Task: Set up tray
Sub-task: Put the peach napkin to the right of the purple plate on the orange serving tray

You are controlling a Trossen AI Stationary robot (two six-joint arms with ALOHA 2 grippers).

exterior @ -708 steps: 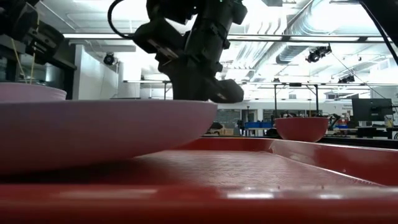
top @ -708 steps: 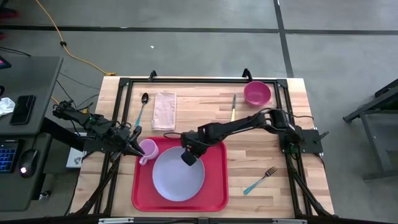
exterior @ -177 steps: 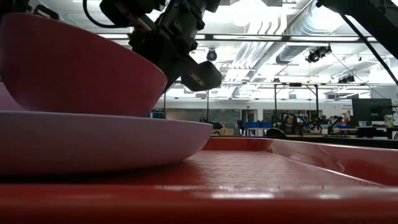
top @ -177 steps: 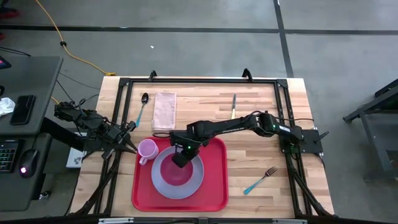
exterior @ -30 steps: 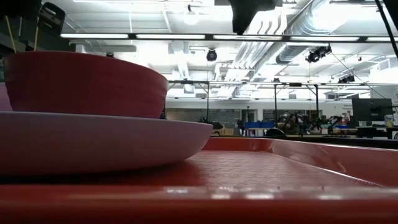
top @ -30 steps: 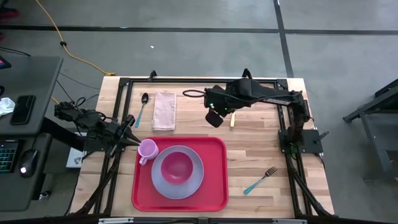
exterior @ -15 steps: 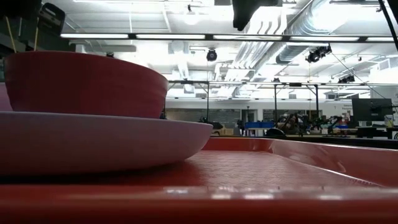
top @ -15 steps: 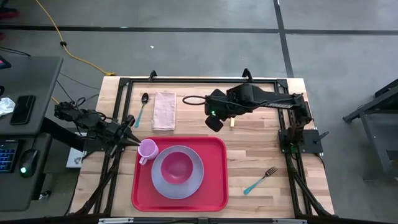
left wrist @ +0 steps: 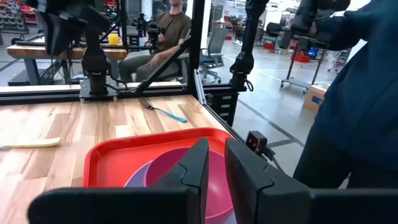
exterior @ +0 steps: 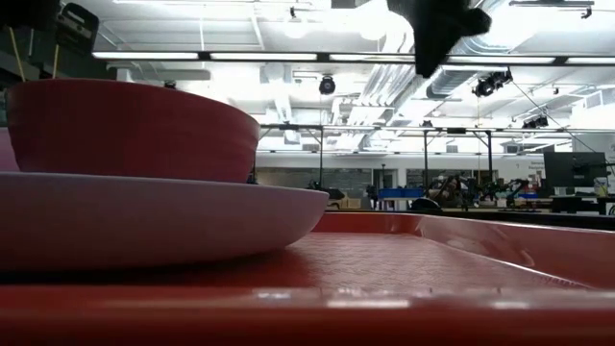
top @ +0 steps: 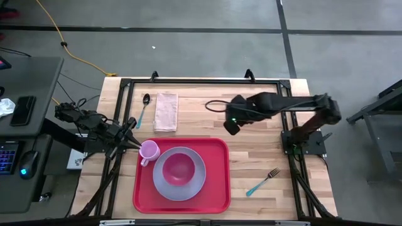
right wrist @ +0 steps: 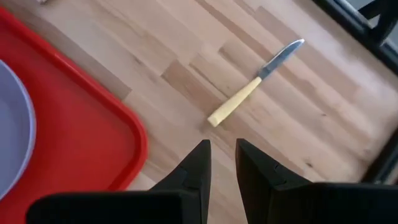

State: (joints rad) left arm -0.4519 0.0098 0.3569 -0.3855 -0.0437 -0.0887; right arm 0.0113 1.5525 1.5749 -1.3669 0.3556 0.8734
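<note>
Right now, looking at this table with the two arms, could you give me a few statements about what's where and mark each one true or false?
1. The magenta bowl sits on the plate on the red tray. True.
2. The fork lies on the tray. False: it lies on the bare wood to the tray's right.
3. The right claw hovers above the table near the tray's far right corner, holding nothing. True.
4. The yellow-handled knife is on the plate. False: it lies on the wood, off the tray.
5. The pink cup stands beside the napkin. False: it stands on the tray's left edge, by the left claw.
</note>
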